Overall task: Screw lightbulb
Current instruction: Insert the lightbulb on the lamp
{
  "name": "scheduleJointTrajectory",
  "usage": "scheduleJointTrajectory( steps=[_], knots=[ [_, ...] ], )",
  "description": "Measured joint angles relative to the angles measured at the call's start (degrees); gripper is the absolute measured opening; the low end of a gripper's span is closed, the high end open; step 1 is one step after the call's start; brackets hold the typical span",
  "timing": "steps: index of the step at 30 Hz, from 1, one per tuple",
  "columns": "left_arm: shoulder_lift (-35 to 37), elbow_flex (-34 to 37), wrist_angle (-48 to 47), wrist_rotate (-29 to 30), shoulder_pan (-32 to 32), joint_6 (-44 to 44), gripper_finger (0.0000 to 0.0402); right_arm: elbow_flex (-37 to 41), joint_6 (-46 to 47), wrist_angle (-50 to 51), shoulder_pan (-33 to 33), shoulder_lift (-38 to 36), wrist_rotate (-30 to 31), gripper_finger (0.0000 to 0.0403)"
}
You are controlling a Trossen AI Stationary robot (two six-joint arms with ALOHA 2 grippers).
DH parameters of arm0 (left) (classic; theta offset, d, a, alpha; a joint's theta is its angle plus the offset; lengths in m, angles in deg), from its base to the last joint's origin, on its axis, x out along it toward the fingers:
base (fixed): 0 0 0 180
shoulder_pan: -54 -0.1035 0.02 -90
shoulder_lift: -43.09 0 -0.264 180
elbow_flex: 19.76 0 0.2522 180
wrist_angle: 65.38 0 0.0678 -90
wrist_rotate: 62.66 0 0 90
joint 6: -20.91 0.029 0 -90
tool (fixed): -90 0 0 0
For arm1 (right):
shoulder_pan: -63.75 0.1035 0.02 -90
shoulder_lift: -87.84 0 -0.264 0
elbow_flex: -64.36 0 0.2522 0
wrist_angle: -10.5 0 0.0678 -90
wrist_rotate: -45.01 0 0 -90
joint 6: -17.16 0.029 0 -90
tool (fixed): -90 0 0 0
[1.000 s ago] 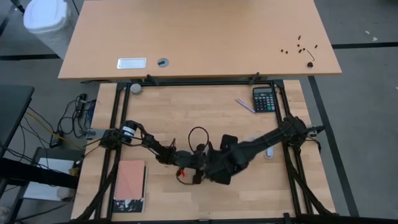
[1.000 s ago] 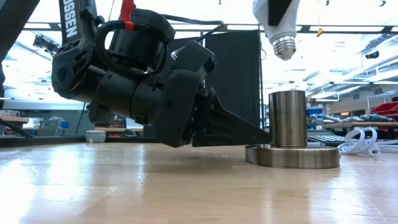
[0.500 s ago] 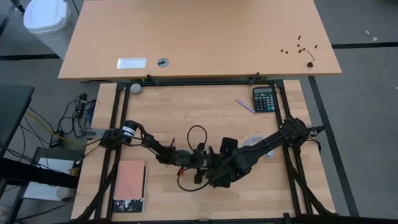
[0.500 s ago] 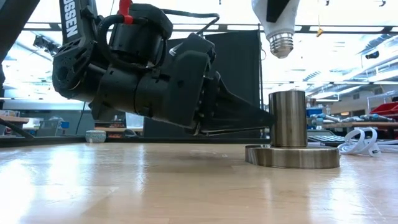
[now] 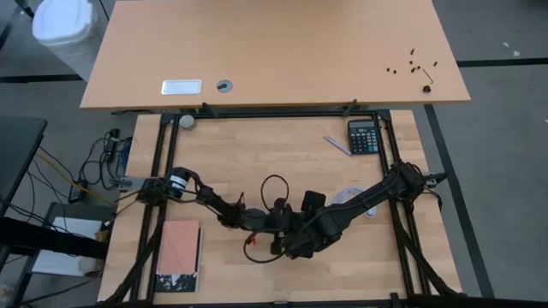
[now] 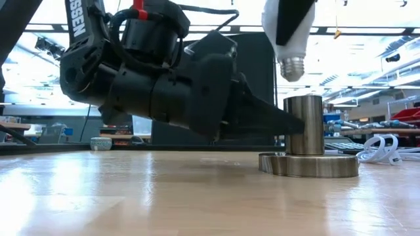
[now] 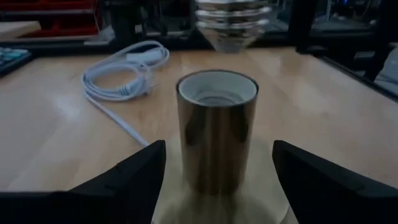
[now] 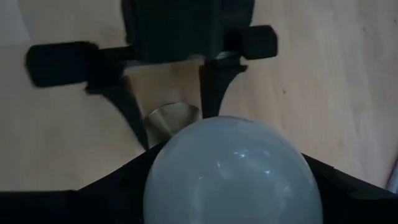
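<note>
The bulb (image 6: pixel 289 33) hangs base-down in the air, held by its white globe between the right gripper's (image 8: pixel 230 186) two dark fingers, one on each side of the glass. Its threaded grey base points at the socket (image 6: pixel 304 124) and sits just above the socket's open mouth, not touching it and a little off toward the left arm in the low view. In the left wrist view the thread (image 7: pixel 231 18) shows directly over the white-lined mouth of the metal tube (image 7: pixel 217 140).

The socket is a polished metal cylinder standing upright on a round flat disc (image 6: pixel 308 165), which lies on the worktop (image 6: pixel 164 196).

The left gripper (image 7: pixel 217 171) lies low and nearly level with the worktop, its jaws spread wide with one finger on each side of the cylinder. There is a clear gap between each finger and the metal, so it grips nothing. In the right wrist view the same two fingers (image 8: pixel 214 87) straddle the brass-coloured cylinder beneath the bulb.

From above, both arms meet near the middle of the worktop's near half, the left arm (image 5: pixel 205 201) reaching in from its side and the right arm (image 5: pixel 368 198) from the other.

A white cord (image 7: pixel 124 74) lies coiled on the worktop beyond the socket. Farther off are a calculator (image 5: pixel 364 136) near the far right corner and a red book (image 5: pixel 180 255) at the near left.
</note>
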Motion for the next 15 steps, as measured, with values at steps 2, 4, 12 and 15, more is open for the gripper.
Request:
scheduleJointTrajectory(
  steps=[2,4,12,15],
  knots=[
    [-0.89,-0.93,-0.65,-0.04,0.03,0.04,0.0300,0.99,0.96,-0.31,0.01,-0.09,0.84,0.0277],
    [-2.35,-1.98,-0.69,-0.05,0.05,-0.51,0.0300,1.67,1.07,-1.30,0.05,-0.40,1.33,0.0277],
    [-4.13,-4.33,-0.49,0.00,0.14,-1.07,0.0300,1.75,2.30,-1.27,1.31,-0.66,1.73,0.0277],
    [-4.13,-4.37,0.34,0.15,0.14,-1.09,0.0300,1.79,3.01,-1.22,1.42,-0.66,1.41,0.0277]
  ],
)
